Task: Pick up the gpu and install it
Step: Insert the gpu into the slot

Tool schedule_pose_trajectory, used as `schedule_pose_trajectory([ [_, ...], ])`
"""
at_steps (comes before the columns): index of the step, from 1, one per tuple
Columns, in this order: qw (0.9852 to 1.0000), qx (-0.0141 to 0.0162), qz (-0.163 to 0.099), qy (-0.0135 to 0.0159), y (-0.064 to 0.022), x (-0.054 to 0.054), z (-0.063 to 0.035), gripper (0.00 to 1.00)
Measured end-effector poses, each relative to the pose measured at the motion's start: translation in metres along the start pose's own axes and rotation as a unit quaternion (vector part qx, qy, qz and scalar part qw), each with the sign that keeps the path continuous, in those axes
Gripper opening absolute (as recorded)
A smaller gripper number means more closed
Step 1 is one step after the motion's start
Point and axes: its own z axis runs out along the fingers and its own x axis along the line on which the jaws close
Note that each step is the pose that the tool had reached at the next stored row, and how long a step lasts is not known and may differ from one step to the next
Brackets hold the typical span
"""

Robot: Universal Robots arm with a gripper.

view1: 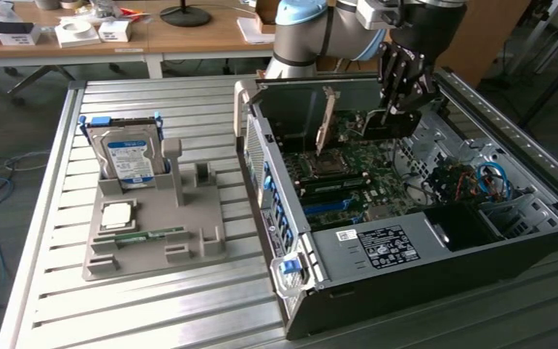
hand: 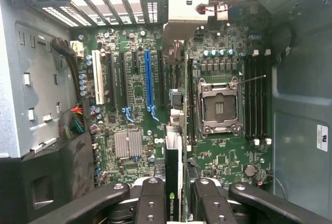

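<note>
We see the gripper inside the open computer case, its two fingers clamped on one end of the graphics card. The card stands on edge above the motherboard, between the long blue slot and the empty processor socket. Its metal bracket points toward the case's slotted back.

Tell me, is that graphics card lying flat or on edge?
On edge: the gpu shows its thin side between the fingers of the claw.
</note>
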Motion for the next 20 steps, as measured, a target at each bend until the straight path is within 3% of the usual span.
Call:
schedule_pose_trajectory([
  [6, 1.0000, -0.0026, 0.000, 0.0014, -0.0011, -0.0001, 0.0003, 0.26],
  [9, 1.0000, -0.0062, 0.000, 0.0036, -0.0022, -0.0002, 0.0004, 0.26],
  [20, 1.0000, -0.0065, 0.001, 0.0037, -0.0010, 0.0002, 0.0007, 0.26],
])
